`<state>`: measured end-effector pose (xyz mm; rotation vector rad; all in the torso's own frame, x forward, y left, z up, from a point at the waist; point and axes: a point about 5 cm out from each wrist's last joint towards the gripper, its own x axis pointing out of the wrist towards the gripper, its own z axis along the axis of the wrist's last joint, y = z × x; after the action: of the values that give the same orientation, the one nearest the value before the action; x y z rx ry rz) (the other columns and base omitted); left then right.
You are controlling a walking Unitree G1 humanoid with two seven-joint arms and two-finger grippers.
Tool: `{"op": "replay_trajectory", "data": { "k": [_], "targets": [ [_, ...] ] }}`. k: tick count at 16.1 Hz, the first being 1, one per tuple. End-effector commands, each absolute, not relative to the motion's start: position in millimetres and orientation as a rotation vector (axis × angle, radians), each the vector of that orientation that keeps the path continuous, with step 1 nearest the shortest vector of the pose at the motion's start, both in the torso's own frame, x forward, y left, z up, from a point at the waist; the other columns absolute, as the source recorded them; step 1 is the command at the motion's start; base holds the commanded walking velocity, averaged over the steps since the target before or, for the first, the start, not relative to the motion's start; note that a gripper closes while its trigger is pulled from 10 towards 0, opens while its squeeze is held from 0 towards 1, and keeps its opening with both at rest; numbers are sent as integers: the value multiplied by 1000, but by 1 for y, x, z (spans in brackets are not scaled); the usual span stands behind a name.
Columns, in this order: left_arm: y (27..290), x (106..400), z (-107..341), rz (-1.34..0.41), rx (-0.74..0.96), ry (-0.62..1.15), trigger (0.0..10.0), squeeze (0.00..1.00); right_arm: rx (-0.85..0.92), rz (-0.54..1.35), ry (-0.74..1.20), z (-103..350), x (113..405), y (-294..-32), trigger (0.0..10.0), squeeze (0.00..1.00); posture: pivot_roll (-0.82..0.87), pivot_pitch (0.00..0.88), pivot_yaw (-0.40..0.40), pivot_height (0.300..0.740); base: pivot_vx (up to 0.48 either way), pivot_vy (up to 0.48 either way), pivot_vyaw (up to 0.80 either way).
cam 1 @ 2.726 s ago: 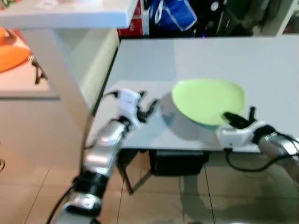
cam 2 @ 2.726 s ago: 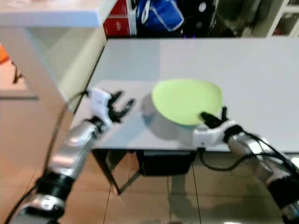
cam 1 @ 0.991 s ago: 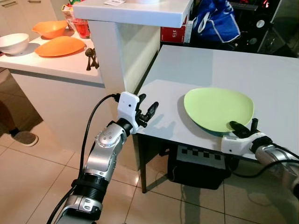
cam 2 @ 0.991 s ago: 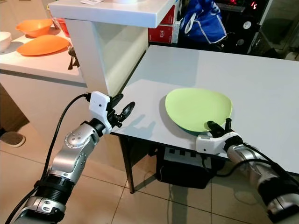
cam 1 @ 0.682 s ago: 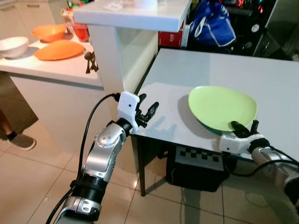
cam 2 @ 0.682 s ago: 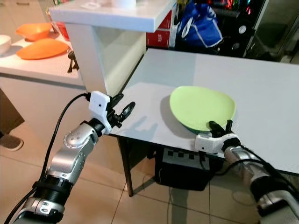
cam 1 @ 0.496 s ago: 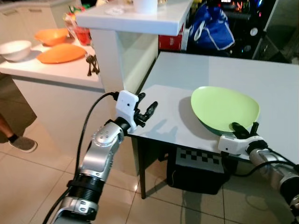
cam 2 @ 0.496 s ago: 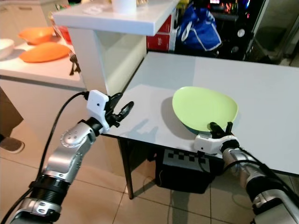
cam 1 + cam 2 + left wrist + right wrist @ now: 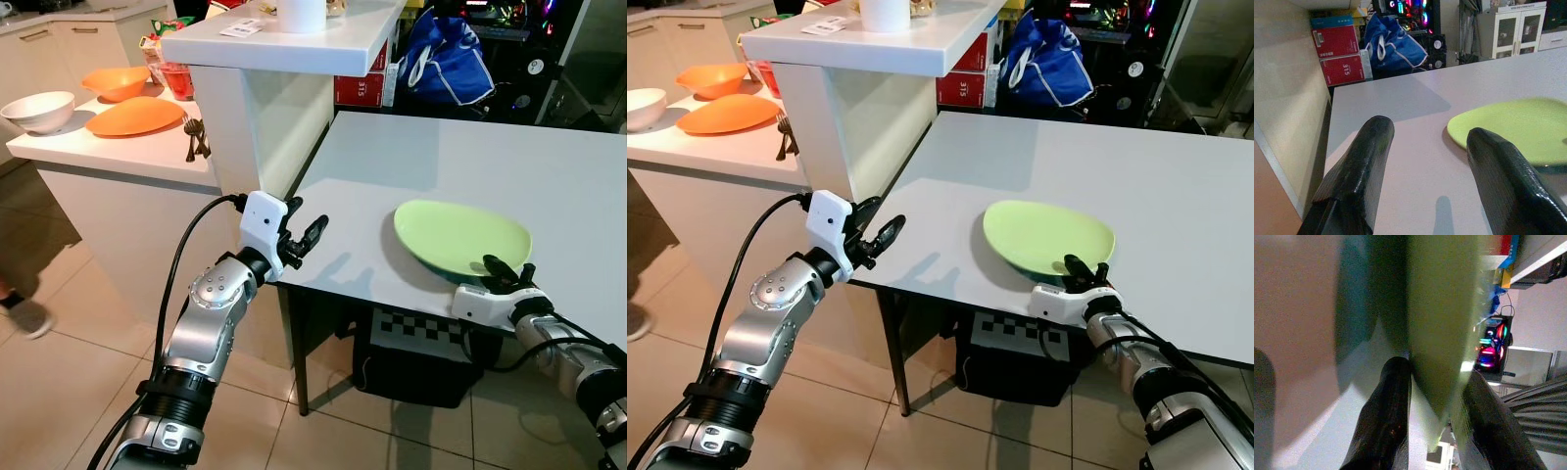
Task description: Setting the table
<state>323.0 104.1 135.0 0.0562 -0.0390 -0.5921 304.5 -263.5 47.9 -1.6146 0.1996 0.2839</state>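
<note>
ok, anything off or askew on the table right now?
Mostly fine. The green plate sits near the table's front edge, its near rim pinched in the right pincer, and it may not be lying quite flat yet. The left pincer hovers open at the table's corner, holding nothing. Nothing spilled or broken.

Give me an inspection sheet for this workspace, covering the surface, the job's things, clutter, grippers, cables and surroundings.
Surface: grey table, bare apart from the plate.
Job's things: green plate near the table's front edge, low over the surface; contact unclear.
Clutter: nothing seen on the table.
Grippers: right gripper shut on the plate's near rim; left gripper open, off the table's left corner, holding nothing.
Cables: black cable loops along the left arm; another trails from the right wrist.
Surroundings: white counter with orange plate, orange bowl, white bowl, forks; blue bag behind.
</note>
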Motion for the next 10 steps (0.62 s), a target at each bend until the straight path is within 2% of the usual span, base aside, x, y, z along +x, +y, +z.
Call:
{"op": "replay_trajectory", "data": {
  "k": [1,5,8,10],
  "targets": [
    [104,324,140,-584,59,-54,10000,0,-1659,375,373,20,277,-281,10000,0,-32,0,95,740,0,0,0],
    [104,323,139,-581,50,-49,10000,0,-1651,394,272,32,293,-263,10000,0,-35,0,96,740,0,0,0],
    [103,324,139,-585,51,-48,10000,0,-1646,405,253,27,291,-257,10000,0,-34,4,101,740,0,0,0],
    [104,325,140,-586,55,-47,10000,0,-1674,394,136,30,294,-245,10000,0,-33,6,109,740,0,0,0]
  ]
}}
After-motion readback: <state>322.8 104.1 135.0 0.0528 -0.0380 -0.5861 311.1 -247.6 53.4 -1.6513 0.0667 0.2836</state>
